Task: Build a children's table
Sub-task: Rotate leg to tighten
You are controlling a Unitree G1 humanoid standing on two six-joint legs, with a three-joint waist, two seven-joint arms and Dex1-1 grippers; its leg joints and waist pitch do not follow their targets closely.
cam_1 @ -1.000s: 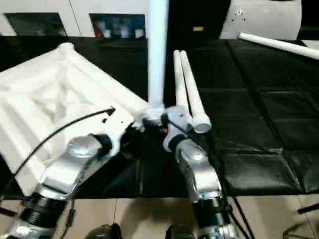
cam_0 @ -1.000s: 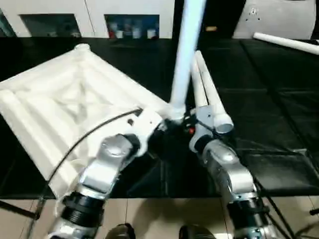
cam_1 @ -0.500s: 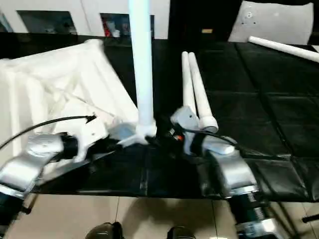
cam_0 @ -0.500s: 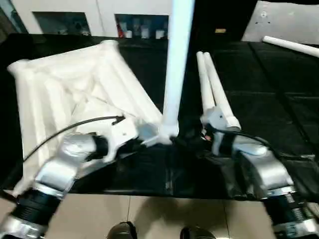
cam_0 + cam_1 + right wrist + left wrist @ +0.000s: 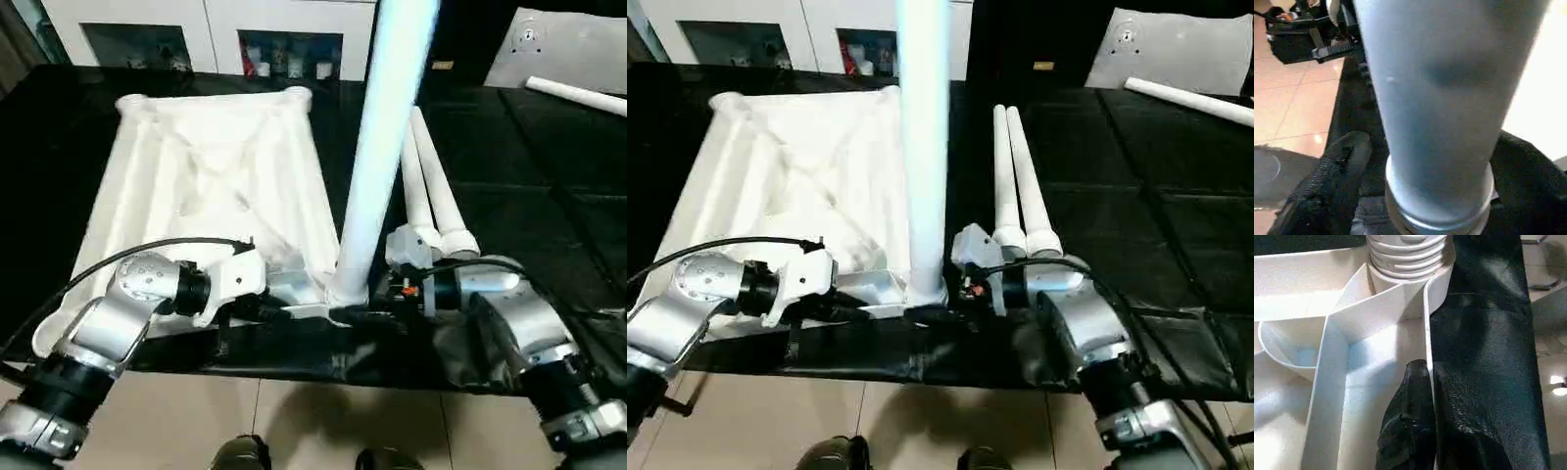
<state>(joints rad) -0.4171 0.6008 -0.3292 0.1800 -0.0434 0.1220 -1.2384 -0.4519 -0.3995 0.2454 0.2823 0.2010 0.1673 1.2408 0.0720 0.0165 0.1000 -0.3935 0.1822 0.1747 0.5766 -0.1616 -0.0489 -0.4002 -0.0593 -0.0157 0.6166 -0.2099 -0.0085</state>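
Left wrist view: left end effector pinches the thin rim wall of the top just beside the corner socket, fingers pressed together on the plastic. The leg stands upright in that near corner socket, its threads still showing above the socket lip — so not yet fully seated, by my reading.

Right wrist view: right end effector is spread around the base of the leg, one finger on each side; whether the pads actually press the leg I cannot tell.

Head views: top lies ribbed side up on the black worktop, near corner at the front edge. Two spare legs lie side by side just right of the upright one; a fourth lies well apart at the far right.

Step in hand, as I judge it — screwing the leg home. To do it well:
- keep the left pinch firm so the top cannot spin with the leg;
- close on the leg low, near the collar, and turn in short strokes, regripping each time;
- hold the leg plumb, or the threads may cross;
- mind the spare legs close by the right wrist.
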